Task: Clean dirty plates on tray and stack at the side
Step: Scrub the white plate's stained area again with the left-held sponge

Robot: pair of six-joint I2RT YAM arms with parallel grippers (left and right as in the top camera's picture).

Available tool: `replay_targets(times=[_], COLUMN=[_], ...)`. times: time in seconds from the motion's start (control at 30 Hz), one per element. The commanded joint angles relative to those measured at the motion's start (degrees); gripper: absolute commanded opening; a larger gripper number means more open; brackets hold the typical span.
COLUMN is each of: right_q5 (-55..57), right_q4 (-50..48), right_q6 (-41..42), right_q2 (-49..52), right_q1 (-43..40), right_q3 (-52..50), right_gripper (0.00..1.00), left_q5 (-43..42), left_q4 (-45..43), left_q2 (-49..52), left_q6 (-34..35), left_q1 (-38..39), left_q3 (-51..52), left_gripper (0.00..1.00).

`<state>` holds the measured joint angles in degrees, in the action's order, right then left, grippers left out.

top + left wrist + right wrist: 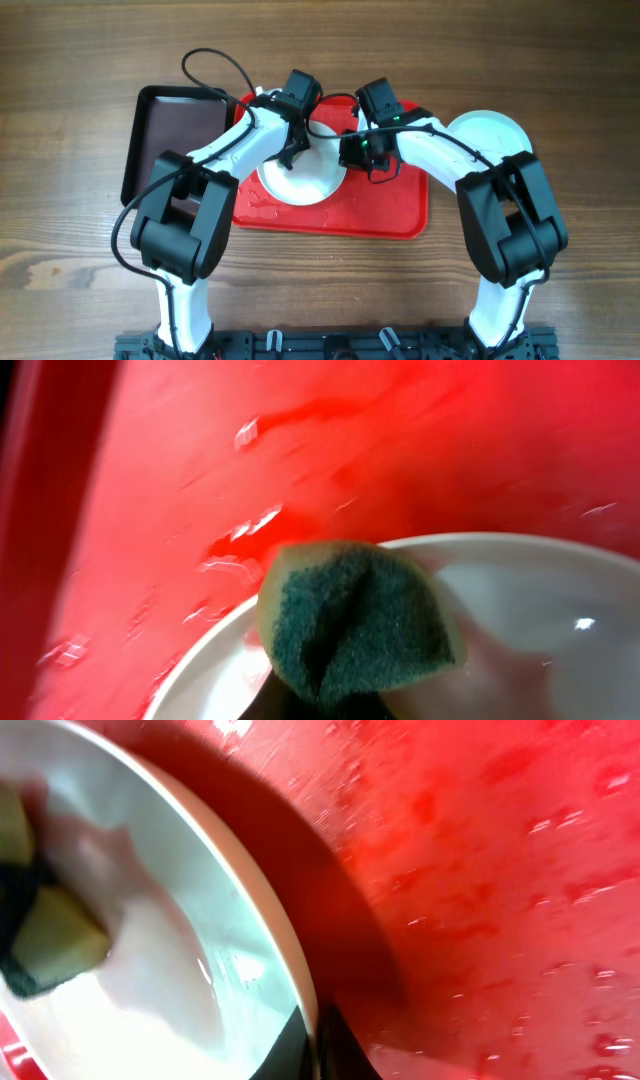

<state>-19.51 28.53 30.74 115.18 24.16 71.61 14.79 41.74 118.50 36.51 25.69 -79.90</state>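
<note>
Step in hand, as judged: wiping the plate [300, 178], which sits on the tray [400, 215], a bit left of centre. The sponge [355, 625] is clenched in the L gripper [291, 150], green scrub face showing, and is pressed onto the plate just inside the rim. The R gripper [312, 1048] is closed on the plate's right rim, one finger each side, so the plate is pinned vs. sliding. A faint pink film is seen on the plate floor, so wiping is prob. not finished. To do it well, pressure should be light and even, strokes carried across the centre and out to the rim, and the R pinch held firm w/o tipping the plate. The tray surface is textured and wet, w/ droplets and glints; a plate may skid if let go. Room is tight, w/ both wrists crowded over one plate. A side plate [495, 128] lies off the tray, far right on the table [70, 250], partly hidden by the R arm; count can't be told. A black tray [165, 125] lies just left of the tray.
</note>
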Motion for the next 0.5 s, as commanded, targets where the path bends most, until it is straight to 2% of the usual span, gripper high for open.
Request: replay_targets(times=[0.0,0.07,0.13,0.17,0.2,0.3,0.47], right_q5=[1.4,1.4,1.4,1.4,1.4,1.4,1.4], right_q4=[0.5,0.4,0.3,0.2,0.3,0.3,0.3], right_q6=[0.7,0.7,0.8,0.8,0.8,0.7,0.7], right_q2=[1.1,1.1,1.1,1.1,1.1,1.1,1.1], right_q1=[-0.7,-0.7,-0.7,-0.7,-0.7,-0.7,-0.7], right_q3=[-0.7,-0.7,-0.7,-0.7,-0.7,-0.7,-0.7], right_gripper=[0.04,0.04,0.04,0.04,0.04,0.04,0.04], left_q5=[-1.0,-8.0,-16.8,-21.5,-34.0,-38.4,-40.0], left_q4=[8.9,11.1,11.3,10.8,8.9,8.2,6.4], left_q2=[4.7,4.7,4.7,4.7,4.7,4.7,4.7], left_q6=[3.4,2.2,-3.1,-6.5,-16.7,-21.6,-22.4], left_q1=[-1.2,-1.2,-1.1,-0.9,0.1,1.4,3.1], left_q3=[3.9,3.9,3.9,3.9,3.9,3.9,3.9], left_gripper=[0.04,0.04,0.04,0.04,0.04,0.04,0.04])
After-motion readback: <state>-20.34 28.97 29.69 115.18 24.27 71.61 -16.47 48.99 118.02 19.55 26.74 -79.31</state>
